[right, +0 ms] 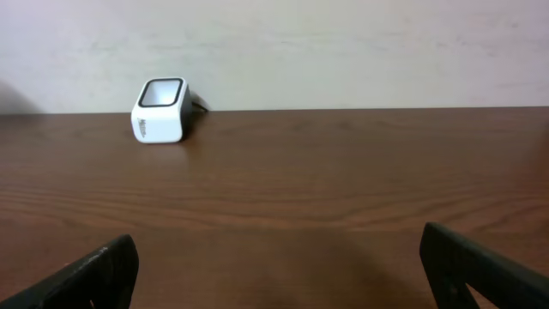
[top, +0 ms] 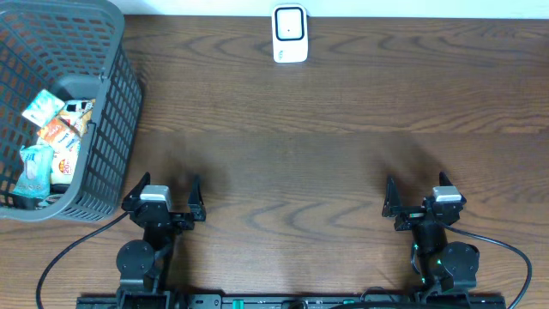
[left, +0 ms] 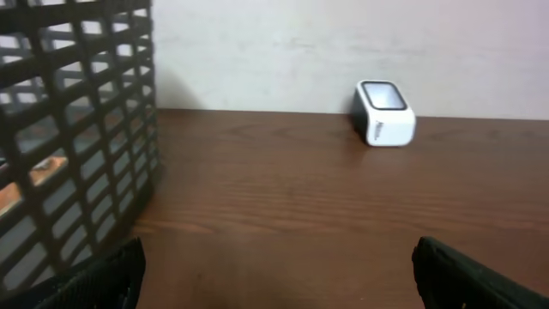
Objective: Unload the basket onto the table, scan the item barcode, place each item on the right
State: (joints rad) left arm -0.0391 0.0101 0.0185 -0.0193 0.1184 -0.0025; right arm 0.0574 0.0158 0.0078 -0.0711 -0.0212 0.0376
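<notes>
The mesh basket (top: 116,112) fills the table's (top: 343,146) far-left corner and runs down its left edge, walling off the side just beyond the left gripper (top: 165,190). The scanner (top: 290,34) stands alone at the middle of the far edge. Bare wood elsewhere leaves open passage.

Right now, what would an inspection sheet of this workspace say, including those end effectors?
Surface: brown wood-grain table.
Job's things: white barcode scanner at the far edge; packaged items inside the dark mesh basket at the far left.
Clutter: nothing seen.
End effectors: left end effector and right end effector both open and empty, at the near edge.
Cables: black cables trail from both arm bases.
Surroundings: pale wall behind the table.
</notes>
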